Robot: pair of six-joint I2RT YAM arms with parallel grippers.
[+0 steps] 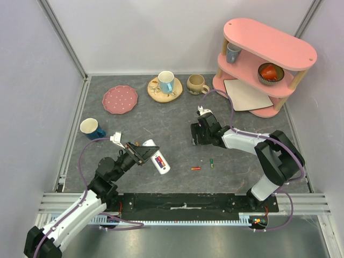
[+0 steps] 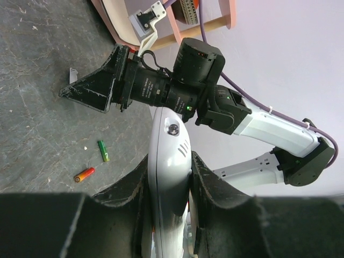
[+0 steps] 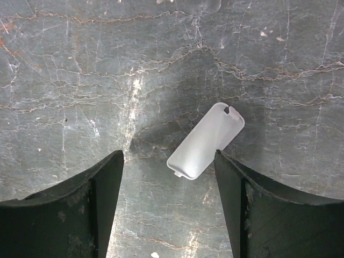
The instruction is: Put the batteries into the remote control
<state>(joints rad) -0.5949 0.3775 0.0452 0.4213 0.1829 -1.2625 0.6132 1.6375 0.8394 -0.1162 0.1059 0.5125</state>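
My left gripper (image 1: 142,152) is shut on the white remote control (image 1: 157,157) and holds it tilted well above the table. A red and blue patch shows on the remote's upper face. In the left wrist view the remote control (image 2: 169,134) sticks out between the fingers of the left gripper (image 2: 170,159). Two batteries lie loose on the table, one red-orange (image 1: 195,168) (image 2: 84,174) and one green (image 1: 212,163) (image 2: 103,150). My right gripper (image 1: 196,137) (image 3: 167,155) points down, open, over a small white battery cover (image 3: 206,141) that lies flat on the table between its fingers.
A blue mug (image 1: 92,128) stands left of the left gripper. At the back are a pink plate (image 1: 120,99), a wooden coaster with a cup (image 1: 165,86) and a beige mug (image 1: 196,84). The pink shelf (image 1: 263,59) with a flat beige board (image 1: 247,95) fills the back right.
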